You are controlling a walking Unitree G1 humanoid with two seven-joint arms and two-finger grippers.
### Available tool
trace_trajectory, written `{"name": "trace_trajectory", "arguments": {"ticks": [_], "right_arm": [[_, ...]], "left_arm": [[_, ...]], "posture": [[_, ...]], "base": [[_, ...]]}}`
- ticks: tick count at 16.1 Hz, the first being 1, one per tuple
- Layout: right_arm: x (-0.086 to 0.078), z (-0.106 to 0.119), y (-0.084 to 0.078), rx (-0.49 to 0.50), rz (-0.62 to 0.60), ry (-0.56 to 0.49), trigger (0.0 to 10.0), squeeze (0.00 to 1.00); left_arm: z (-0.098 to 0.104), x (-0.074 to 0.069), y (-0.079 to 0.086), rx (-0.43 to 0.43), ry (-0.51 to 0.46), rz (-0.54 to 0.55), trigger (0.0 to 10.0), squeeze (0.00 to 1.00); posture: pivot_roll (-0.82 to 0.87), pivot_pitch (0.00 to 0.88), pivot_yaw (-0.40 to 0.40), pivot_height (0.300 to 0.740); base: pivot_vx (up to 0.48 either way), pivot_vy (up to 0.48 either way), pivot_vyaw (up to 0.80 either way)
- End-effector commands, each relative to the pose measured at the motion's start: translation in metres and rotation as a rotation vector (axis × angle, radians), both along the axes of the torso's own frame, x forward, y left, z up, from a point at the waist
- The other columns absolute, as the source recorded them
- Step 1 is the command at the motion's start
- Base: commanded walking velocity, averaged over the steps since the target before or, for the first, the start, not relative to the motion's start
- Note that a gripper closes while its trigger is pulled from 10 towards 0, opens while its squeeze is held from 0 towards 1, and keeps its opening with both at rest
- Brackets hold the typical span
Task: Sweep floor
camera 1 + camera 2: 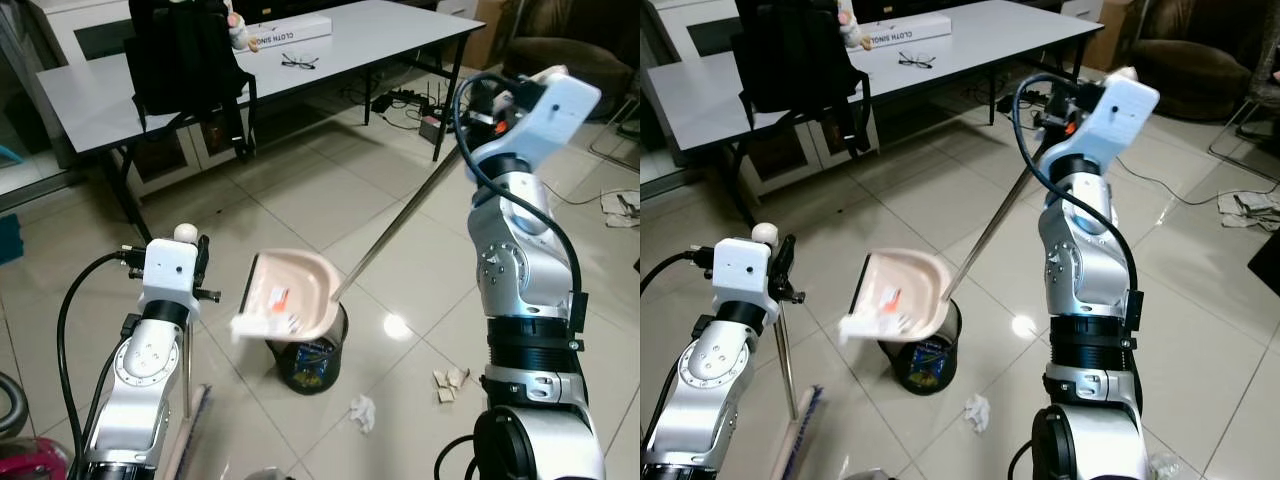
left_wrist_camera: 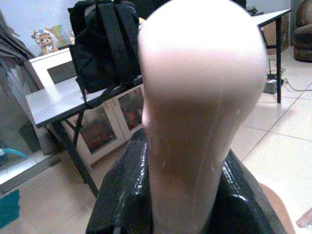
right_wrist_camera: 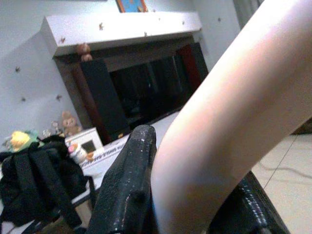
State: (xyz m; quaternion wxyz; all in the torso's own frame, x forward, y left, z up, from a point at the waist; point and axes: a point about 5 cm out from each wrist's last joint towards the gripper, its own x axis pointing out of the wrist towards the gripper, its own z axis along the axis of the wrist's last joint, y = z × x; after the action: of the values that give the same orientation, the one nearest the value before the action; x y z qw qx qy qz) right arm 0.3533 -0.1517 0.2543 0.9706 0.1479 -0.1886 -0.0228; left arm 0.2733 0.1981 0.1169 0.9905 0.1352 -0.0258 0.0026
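Observation:
A pink dustpan [image 1: 300,290] hangs tilted over a black trash bin [image 1: 310,362], with paper scraps [image 1: 275,300] lying in its tray. Its long metal pole [image 1: 400,225] runs up to my right gripper [image 1: 487,100], which is shut on the pale handle end [image 3: 234,112] between black fingers [image 3: 126,180]. My left gripper [image 1: 195,262] is shut on the broom handle [image 1: 785,350] just below its rounded pale top [image 2: 200,73]. The broom head [image 1: 800,440] rests on the tiles at my lower left.
A crumpled paper [image 1: 362,410] and torn scraps [image 1: 450,380] lie on the tiles right of the bin. A grey table [image 1: 400,30] with a black backpack [image 1: 185,50] stands behind. Cables and a power strip [image 1: 405,100] lie under it.

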Motion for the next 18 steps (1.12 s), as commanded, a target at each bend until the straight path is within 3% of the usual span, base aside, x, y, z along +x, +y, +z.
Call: {"name": "trace_trajectory", "arguments": {"ticks": [1, 9, 15, 18], "right_arm": [[-0.001, 0.008, 0.001, -0.023, -0.011, -0.066, 10.0, 0.0], [-0.006, 0.018, 0.041, -0.294, 0.086, -0.258, 10.0, 0.0], [-0.025, 0.003, 0.086, -0.505, 0.292, -0.372, 10.0, 0.0], [-0.031, -0.001, 0.096, -0.57, 0.334, -0.404, 10.0, 0.0]], "left_arm": [[0.006, 0.001, -0.001, 0.017, -0.029, -0.009, 10.0, 0.0], [0.004, -0.001, -0.002, 0.012, -0.032, -0.004, 10.0, 0.0], [0.003, -0.002, -0.002, 0.009, -0.03, 0.001, 10.0, 0.0], [0.002, -0.003, -0.002, 0.007, -0.027, 0.003, 10.0, 0.0]], "posture": [[-0.03, 0.0, 0.053, 0.74], [-0.03, 0.0, 0.041, 0.74], [-0.03, 0.0, 0.037, 0.74], [-0.03, 0.0, 0.034, 0.74]], "base": [[0.0, 0.0, 0.0], [0.0, 0.0, 0.0], [0.0, 0.0, 0.0], [0.0, 0.0, 0.0]]}}
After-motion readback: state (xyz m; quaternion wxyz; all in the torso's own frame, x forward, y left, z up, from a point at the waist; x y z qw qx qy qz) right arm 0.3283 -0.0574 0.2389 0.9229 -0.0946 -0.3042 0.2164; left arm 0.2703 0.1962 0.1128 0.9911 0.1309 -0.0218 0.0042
